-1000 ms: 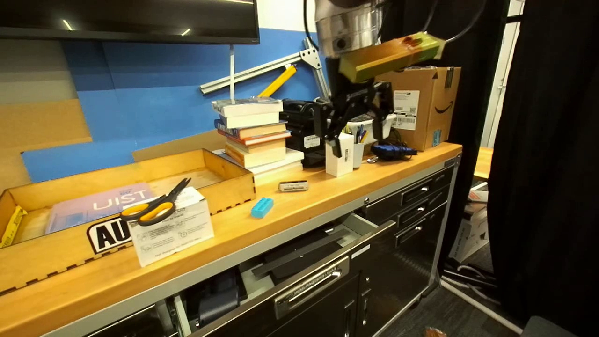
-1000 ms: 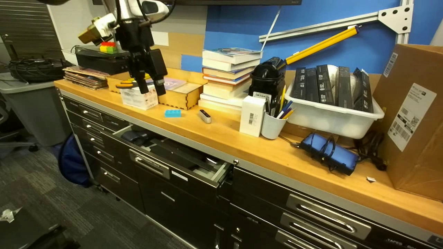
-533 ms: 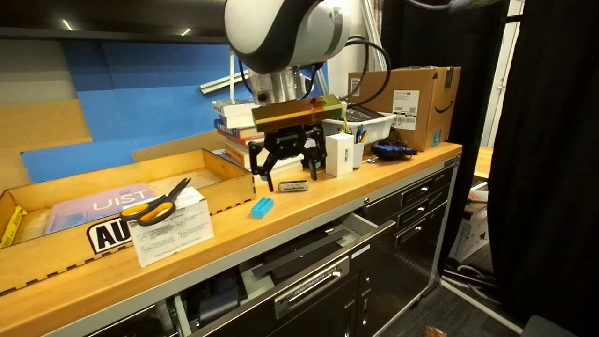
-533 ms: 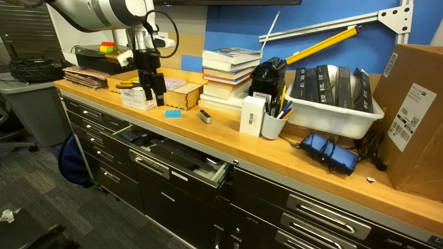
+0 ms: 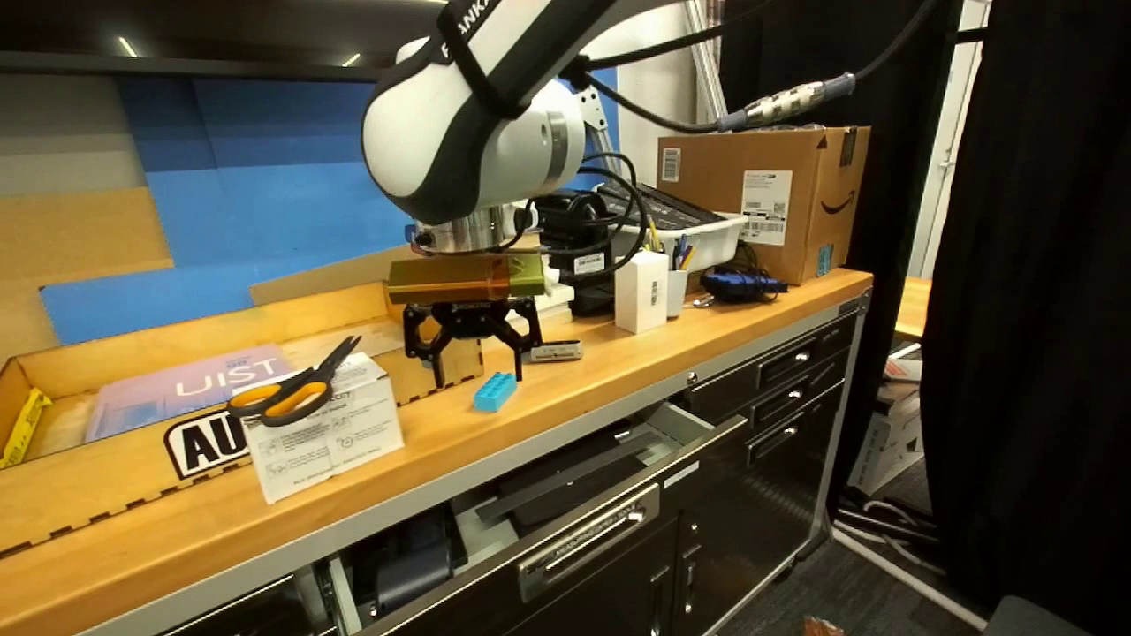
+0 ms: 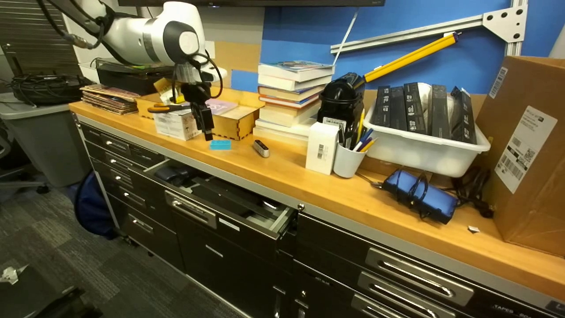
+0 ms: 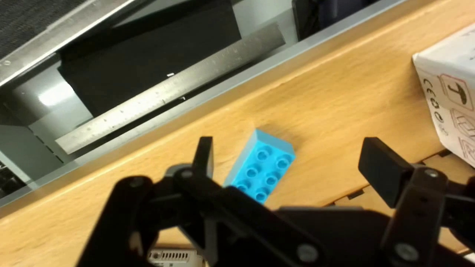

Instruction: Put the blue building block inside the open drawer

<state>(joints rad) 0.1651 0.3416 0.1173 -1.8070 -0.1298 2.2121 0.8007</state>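
Leftmost in the wrist view, beyond the fingers (image 7: 204, 155), I see the open drawer (image 7: 59, 107) with a metal ruler (image 7: 170, 88) in it. The gripper (image 7: 289, 159) has its fingers spread wide. Showing between them, closer to the one on the drawer side, the blue building block (image 7: 260, 167) sits on the wooden worktop (image 7: 334, 122): a bright sky-blue oblong, round hollow-centred studs in two rows, one end hidden behind the gripper. Past the opposite finger, a white box (image 7: 452, 89).

Worktop (image 6: 282, 164): scissors (image 5: 320, 373) rest on a white carton (image 5: 345, 446) near the front edge; a wooden tray (image 5: 97, 490) and book stack (image 6: 291, 104) lie toward the back edge; a cardboard box (image 5: 804, 203) stands at one short edge, a white bin (image 6: 419, 153) beside it.
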